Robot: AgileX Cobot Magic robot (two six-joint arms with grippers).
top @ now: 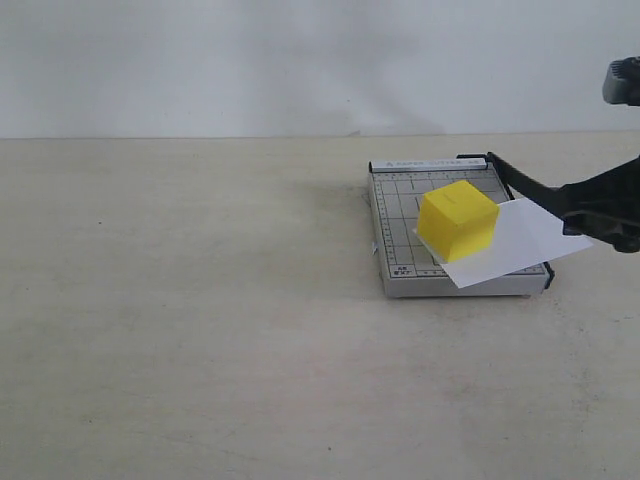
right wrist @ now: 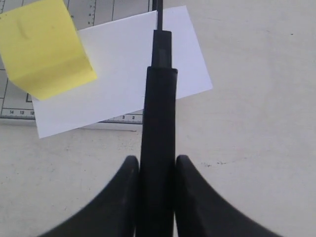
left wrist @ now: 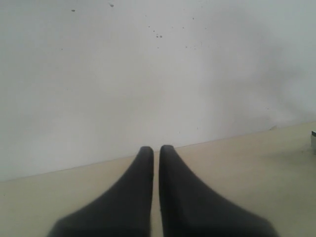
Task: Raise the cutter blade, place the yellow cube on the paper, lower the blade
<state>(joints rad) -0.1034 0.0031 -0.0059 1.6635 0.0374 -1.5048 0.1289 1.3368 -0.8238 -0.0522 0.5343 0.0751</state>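
Observation:
The yellow cube (top: 458, 219) sits on the white paper (top: 520, 243), which lies askew over the grey trimmer (top: 400, 235) and sticks out past its right side. The black cutter blade (top: 525, 184) slopes from its hinge at the back up to its handle, well above the paper. My right gripper (top: 598, 215) is shut on the blade's thick handle (right wrist: 158, 148), with cube (right wrist: 44, 47) and paper (right wrist: 123, 64) beyond it. My left gripper (left wrist: 156, 148) is shut on nothing, faces the bare wall and is out of the exterior view.
The trimmer stands right of centre on a beige tabletop (top: 180, 330), close to the white back wall (top: 300, 60). A dark part of the right arm (top: 622, 80) shows at the upper right edge.

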